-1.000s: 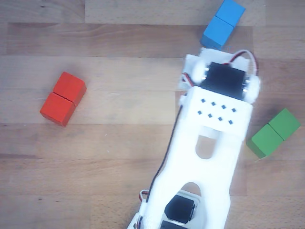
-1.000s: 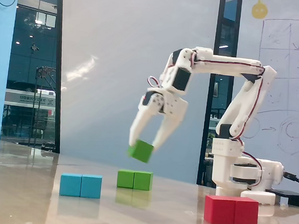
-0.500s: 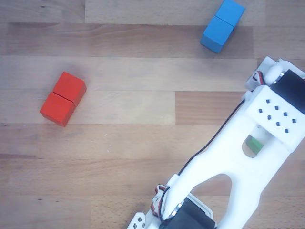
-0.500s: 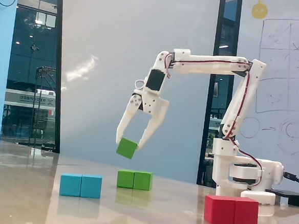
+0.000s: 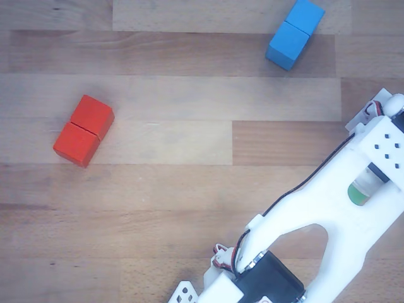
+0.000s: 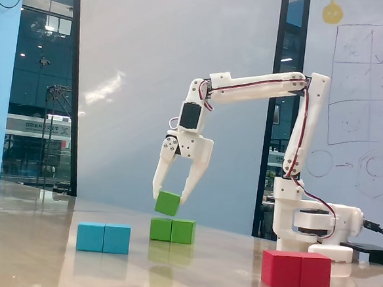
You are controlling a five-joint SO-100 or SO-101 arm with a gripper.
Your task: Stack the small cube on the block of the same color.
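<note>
In the fixed view my gripper (image 6: 170, 198) points down and is shut on the small cube (image 6: 167, 203), a plain green one. The cube hangs slightly tilted just above the left half of the green oblong block (image 6: 172, 230). A thin gap seems to remain between them. From the other view, looking down, the white arm (image 5: 328, 221) covers the lower right. Only a patch of green (image 5: 360, 197) shows through a slot in it. I cannot tell whether that patch is the cube or the block. The fingertips are hidden there.
A blue oblong block (image 6: 103, 238) lies left of the green one; in the other view the blue block (image 5: 295, 33) is at top right. A red oblong block (image 6: 296, 270) sits front right, and the red block (image 5: 83, 130) is at left from above. The arm's base (image 6: 310, 230) stands right.
In the fixed view the gripper has carried the cube left, then lowered it to just over the green block. From above, the arm has swung right and covered the green block.
</note>
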